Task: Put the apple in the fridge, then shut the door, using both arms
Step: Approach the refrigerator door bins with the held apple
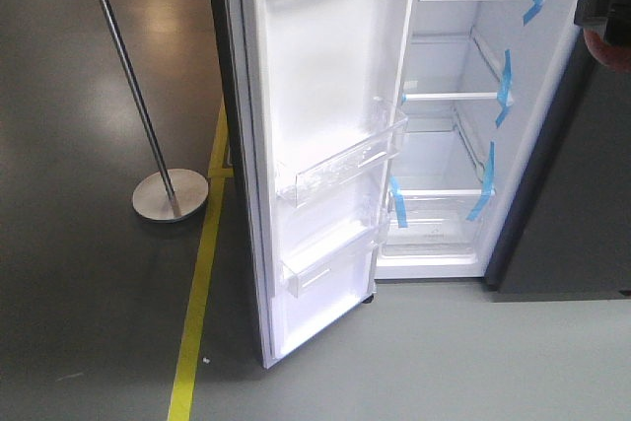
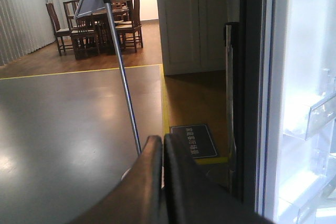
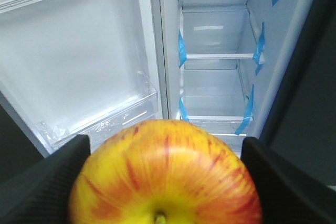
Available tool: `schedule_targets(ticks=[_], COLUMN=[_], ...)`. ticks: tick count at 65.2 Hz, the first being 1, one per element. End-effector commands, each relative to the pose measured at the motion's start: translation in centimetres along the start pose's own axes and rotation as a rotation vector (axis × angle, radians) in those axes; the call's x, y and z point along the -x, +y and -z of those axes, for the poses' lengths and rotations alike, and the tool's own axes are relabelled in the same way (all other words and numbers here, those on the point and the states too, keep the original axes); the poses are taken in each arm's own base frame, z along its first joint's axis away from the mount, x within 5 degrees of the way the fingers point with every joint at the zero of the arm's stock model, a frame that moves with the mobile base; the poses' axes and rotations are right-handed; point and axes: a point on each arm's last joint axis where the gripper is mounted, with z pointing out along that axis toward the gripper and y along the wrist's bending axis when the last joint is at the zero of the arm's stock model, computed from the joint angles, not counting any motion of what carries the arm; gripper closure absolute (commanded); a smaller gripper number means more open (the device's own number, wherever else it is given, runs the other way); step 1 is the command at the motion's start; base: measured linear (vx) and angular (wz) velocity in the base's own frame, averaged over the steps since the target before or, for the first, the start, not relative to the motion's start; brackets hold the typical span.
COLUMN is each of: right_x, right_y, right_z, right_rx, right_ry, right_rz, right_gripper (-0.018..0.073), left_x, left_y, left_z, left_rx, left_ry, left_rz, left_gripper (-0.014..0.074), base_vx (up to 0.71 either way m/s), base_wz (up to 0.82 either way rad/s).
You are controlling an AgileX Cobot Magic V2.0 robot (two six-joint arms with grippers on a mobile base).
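The apple (image 3: 165, 177), red streaked over yellow with its stem dimple facing the camera, fills the bottom of the right wrist view. My right gripper (image 3: 165, 141) is shut on it, one black finger on each side. In the front view this gripper (image 1: 603, 7) shows at the top right edge, a bit of red apple (image 1: 603, 46) under it, in front of the fridge (image 1: 444, 145). The fridge stands open, showing white shelves and blue tape. Its door (image 1: 325, 145) swings out to the left with clear bins. My left gripper (image 2: 160, 139) is shut on nothing, beside the door's dark edge (image 2: 247, 103).
A steel pole with a round base (image 1: 170, 194) stands left of the door, and a yellow floor line (image 1: 197, 293) runs by it. A dark cabinet side (image 1: 572, 194) flanks the fridge on the right. Chairs and a table (image 2: 94, 24) stand far back.
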Motion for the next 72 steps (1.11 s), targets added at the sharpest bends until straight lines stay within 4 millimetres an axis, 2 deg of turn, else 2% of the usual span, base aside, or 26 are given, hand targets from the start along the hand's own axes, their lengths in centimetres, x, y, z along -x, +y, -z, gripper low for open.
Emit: schedule_targets(ticks=[1,72], right_x=[1.95,1.98], right_y=[0.1,0.1], right_z=[1.82,1.83], right_rx=[-0.007,-0.007], right_ry=[-0.144,-0.147], right_rz=[0.01,0.01], right_gripper=[0.0331,0.0331], left_x=[0.26,0.26], left_y=[0.01,0.01], left_z=[0.07,0.07], left_rx=[-0.001,-0.001], left_ry=[-0.077,-0.077], left_rz=[0.008,0.008], left_gripper=[0.0603,0.0603], base_vx=[0.1,0.1], base_wz=[-0.01,0.02])
